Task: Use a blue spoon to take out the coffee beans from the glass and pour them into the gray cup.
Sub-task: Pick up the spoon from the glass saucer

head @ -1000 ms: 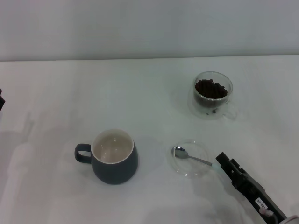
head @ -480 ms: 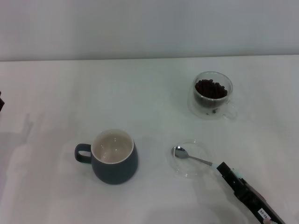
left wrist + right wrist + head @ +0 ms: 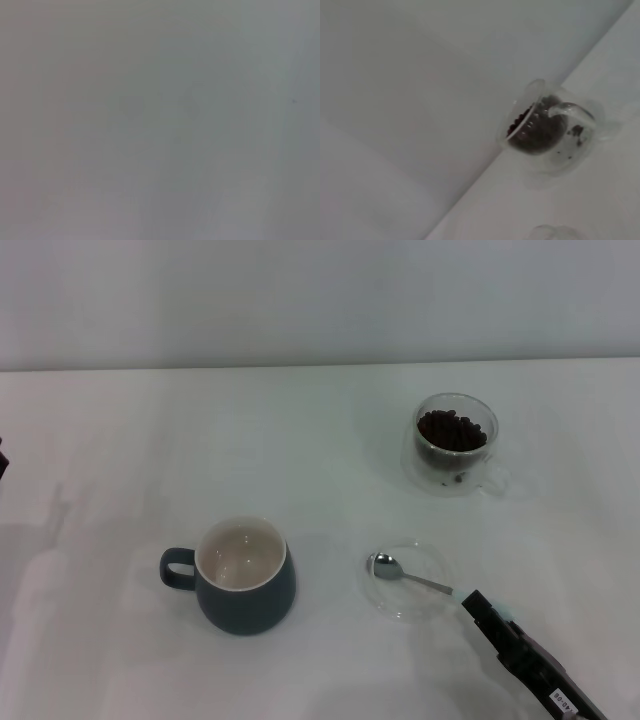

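White table point(image 3: 150, 440) with gray cup point(image 3: 244, 587), glass point(image 3: 455, 443) of coffee beans point(image 3: 451, 430), clear saucer point(image 3: 405, 580)

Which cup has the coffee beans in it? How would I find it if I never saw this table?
Look at the white table and go to its far right part, away from the robot. There stands the glass, alone, beyond the flat saucer holding the blue spoon. You can see through it to the dark coffee beans inside, while the gray cup is solid with a pale empty inside.
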### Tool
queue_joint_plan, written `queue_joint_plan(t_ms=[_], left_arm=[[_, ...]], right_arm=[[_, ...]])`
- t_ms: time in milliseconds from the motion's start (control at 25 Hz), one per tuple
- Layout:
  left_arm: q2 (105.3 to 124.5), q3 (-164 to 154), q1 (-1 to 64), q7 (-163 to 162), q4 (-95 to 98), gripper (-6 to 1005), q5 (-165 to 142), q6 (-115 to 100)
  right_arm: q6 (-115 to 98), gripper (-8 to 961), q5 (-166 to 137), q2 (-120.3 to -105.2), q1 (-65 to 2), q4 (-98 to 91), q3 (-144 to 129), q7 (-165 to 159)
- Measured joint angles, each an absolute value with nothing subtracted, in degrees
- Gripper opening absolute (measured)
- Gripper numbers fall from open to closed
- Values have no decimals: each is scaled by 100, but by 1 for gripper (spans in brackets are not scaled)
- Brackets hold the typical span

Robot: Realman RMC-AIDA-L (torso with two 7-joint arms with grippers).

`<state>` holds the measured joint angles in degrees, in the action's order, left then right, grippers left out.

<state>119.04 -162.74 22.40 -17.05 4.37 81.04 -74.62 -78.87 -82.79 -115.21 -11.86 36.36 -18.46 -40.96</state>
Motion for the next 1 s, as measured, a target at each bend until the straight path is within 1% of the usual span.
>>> queue_joint_plan(t_ms=[120, 320, 560, 1000], left_arm=[[11903, -16258, 2229, -1703, 431, 801, 8105, -7461], [11901, -16236, 2186, -1705, 430, 803, 8123, -7469], [11900, -16234, 2177, -1705, 430, 802, 8127, -7491], [11902, -16269, 2184, -1705, 430, 803, 8104, -7510]], right_arm=[[-7934, 435, -8326, -11522, -1192, 3632, -1861, -4096], [-7935, 386, -8359, -11522, -1195, 3629, -1863, -4097], [-7906, 361, -8370, -11513, -1202, 3587, -1957, -4233], [-7942, 362, -8602, -11513, -1237, 3421, -2287, -4674]])
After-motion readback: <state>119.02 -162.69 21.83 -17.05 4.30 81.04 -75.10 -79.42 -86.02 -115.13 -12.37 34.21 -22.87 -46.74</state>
